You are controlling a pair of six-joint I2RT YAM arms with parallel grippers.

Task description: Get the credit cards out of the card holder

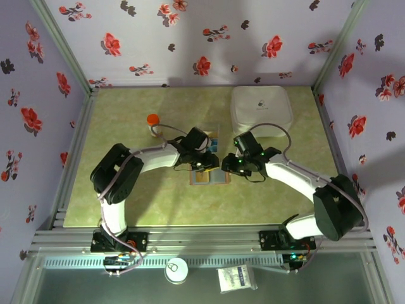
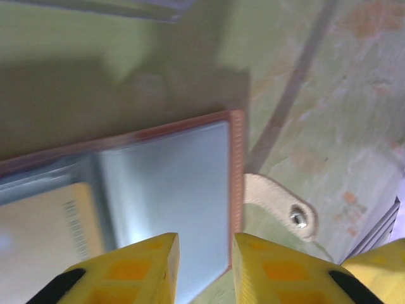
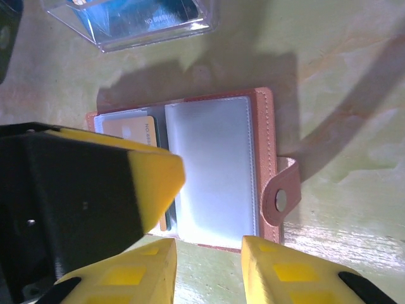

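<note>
A: Where is the holder [image 1: 218, 179] seen?
B: It is laid open at the middle of the table [image 1: 158, 202]. A card [image 3: 130, 130] is kept in its left panel.
A: The grippers?
B: Both are parted and nothing is grasped. The left gripper [image 2: 204, 244] is held over the holder, the right gripper [image 3: 209, 247] at its edge.

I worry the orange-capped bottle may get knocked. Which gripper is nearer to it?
Left. The left gripper sits over the card holder, right of the bottle and closer to the arm bases; the right gripper is over the holder's other side, further right still.
</note>
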